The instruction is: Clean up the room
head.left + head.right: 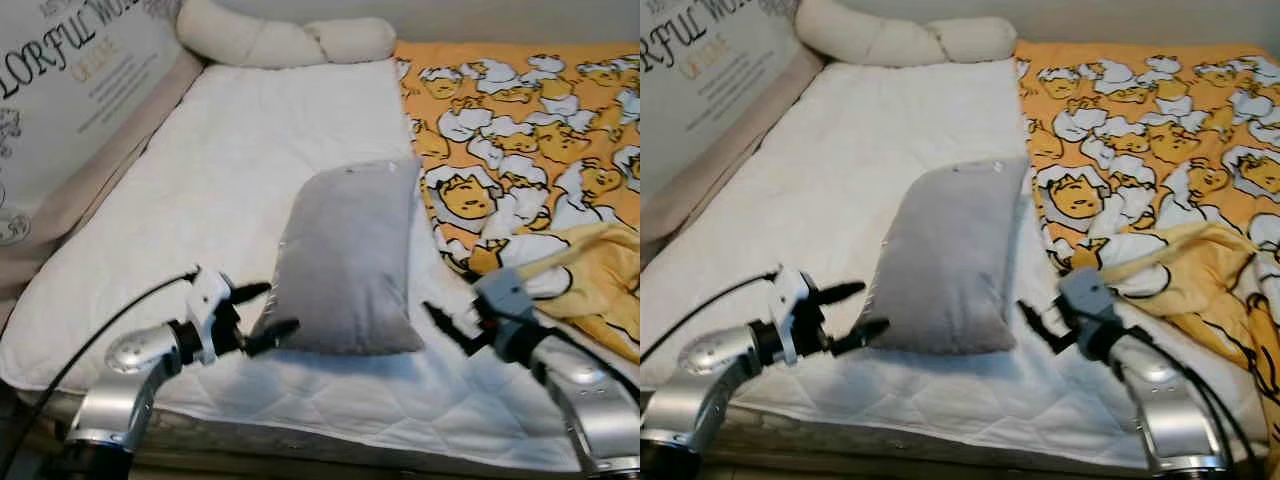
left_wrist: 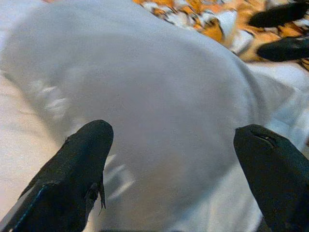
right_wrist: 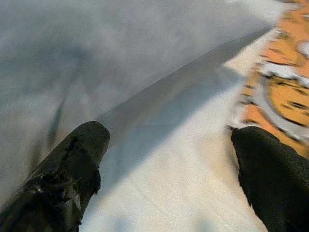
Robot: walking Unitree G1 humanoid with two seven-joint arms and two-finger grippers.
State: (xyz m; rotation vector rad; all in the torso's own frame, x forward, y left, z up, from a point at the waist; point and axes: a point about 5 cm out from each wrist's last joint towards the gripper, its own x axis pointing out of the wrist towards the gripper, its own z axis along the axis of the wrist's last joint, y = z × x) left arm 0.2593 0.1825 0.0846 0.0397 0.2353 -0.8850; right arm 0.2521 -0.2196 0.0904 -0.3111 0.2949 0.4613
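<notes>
Two grippers flanking grey pillow (image 1: 348,262), left (image 1: 263,307), right (image 1: 447,326) (both fingers spread), pillow lengthwise up mattress (image 1: 230,150)

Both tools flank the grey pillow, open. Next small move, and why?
Probably ease both tools inward until they press the grey pillow's sides. The left tool sits open at its near left corner, and the right tool is open just off its right edge, above the white mattress pad. Neither grips it yet, so closing in comes before any lift.
</notes>
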